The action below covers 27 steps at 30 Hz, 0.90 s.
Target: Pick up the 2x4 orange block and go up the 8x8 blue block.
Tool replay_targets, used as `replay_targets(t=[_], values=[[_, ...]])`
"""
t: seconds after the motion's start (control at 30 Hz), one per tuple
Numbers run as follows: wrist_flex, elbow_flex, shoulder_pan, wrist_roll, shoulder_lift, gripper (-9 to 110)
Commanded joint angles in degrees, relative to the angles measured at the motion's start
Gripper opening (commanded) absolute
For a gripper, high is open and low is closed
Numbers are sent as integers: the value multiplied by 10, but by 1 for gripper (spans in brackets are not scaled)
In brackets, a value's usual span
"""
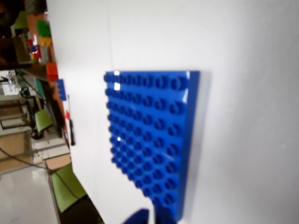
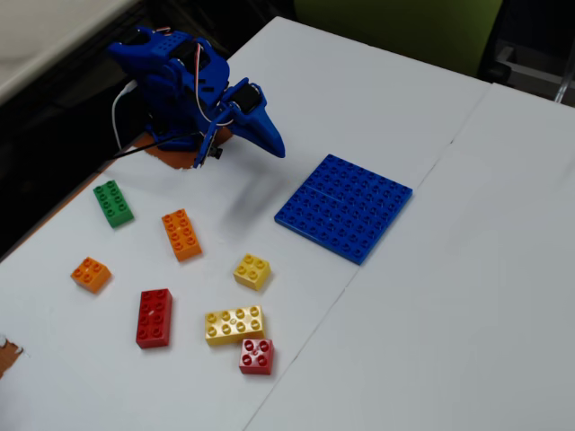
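Observation:
The 2x4 orange block [image 2: 181, 234] lies flat on the white table, left of centre in the fixed view and out of the wrist view. The 8x8 blue block [image 2: 345, 206] lies flat to its right and fills the middle of the wrist view [image 1: 149, 135]. My blue arm is folded at the table's far left. Its gripper [image 2: 277, 146] hangs above the table between the two, well apart from both. The jaws look shut with nothing in them. Only a blue fingertip [image 1: 138, 217] shows at the wrist view's bottom edge.
Loose bricks surround the orange block: a green one [image 2: 113, 203], a small orange one [image 2: 91, 274], a red one [image 2: 154, 317], a long yellow one [image 2: 234, 325], a small yellow one [image 2: 252, 271] and a small red one [image 2: 257, 356]. The table's edge runs along the left.

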Motion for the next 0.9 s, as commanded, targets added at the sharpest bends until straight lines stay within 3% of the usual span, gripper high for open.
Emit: replay_targets(t=[0.0, 0.57, 0.7, 0.87], values=[[3, 24, -7, -8, 25, 0], [3, 24, -7, -8, 25, 0], [-13, -3, -7, 87, 25, 0], [4, 25, -2, 91, 25, 0]])
